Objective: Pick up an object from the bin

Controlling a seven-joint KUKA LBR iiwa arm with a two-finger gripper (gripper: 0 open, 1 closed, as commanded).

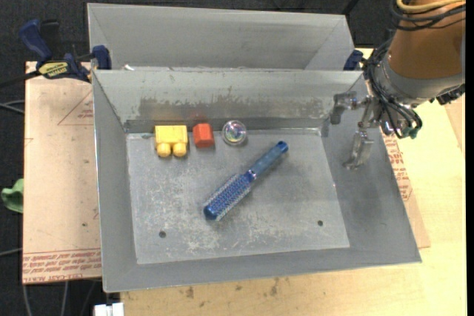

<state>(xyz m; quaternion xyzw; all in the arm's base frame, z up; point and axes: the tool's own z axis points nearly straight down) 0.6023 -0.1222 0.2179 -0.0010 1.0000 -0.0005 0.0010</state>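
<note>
A blue hairbrush (245, 180) lies diagonally across the middle of the bin (222, 244).

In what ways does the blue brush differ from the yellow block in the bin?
The blue brush is long and thin; the yellow block is short and chunky. The brush lies diagonally near the middle; the block sits by the back wall. The brush lies alone; a red block is next to the yellow block. Both rest on the bin floor.
</note>
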